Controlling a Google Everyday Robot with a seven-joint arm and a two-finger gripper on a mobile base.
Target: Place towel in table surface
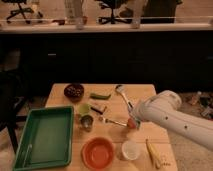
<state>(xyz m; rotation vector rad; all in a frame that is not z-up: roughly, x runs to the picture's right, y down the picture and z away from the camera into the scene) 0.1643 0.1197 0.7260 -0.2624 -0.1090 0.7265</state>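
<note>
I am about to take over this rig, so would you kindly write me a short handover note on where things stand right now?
Gripper: low over the middle of the table, right of the small cups; the arm reaches in from the right.
Towel: not clearly identifiable. A small reddish patch at the gripper's tip is a round red object, not the towel.
Other items: green tray at the left, orange bowl and white cup at the near edge.
Done: the arm is over the table surface.
Left: confirm the towel lies on the table, then withdraw.

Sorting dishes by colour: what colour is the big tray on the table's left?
Green tray, clearest in the camera view; the hand sits mid-table.
</note>
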